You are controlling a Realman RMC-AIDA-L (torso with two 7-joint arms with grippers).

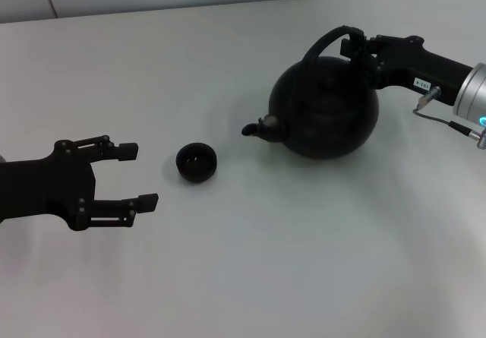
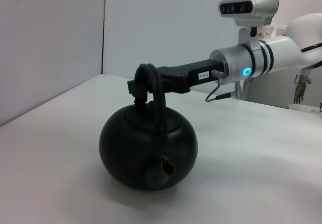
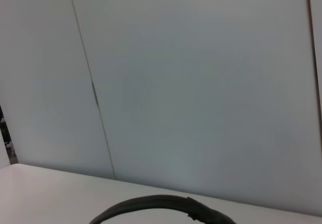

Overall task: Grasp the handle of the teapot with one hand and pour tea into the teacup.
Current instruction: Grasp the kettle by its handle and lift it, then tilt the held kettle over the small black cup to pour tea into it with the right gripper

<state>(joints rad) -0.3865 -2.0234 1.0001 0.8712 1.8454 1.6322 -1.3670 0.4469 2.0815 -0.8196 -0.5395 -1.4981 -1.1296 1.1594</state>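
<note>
**A:** Where is the teapot, and what has hold of it?

**B:** The teapot (image 1: 325,110) stands upright on the white table (image 1: 250,277), right of centre and towards the far side. The right gripper (image 1: 355,47) reaches in from the right and is clamped on the handle (image 1: 323,43) at the top of its arch. In the left wrist view the same fingers (image 2: 139,88) sit closed on the hoop (image 2: 157,100), above the round black body (image 2: 148,151).

**A:** And the other hand?

**B:** The left gripper (image 1: 142,175) hovers low at the near left, its two fingers spread wide and holding nothing. They point right, towards the teacup (image 1: 197,162), which sits just beyond the fingertips without touching them.

**A:** Anything between cup and pot?

**B:** Only bare tabletop. The cup stands upright, left of the teapot and slightly nearer, close to the spout (image 1: 262,127) but apart from it.

**A:** Which way does the pot face?

**B:** The spout points left, a little towards the near side, at the cup. The line from spout to back runs roughly left to right. The handle arches over the lid along that same line. In the right wrist view only a curved stretch of the handle (image 3: 166,204) shows, with a pale wall (image 3: 201,83) behind it.
</note>
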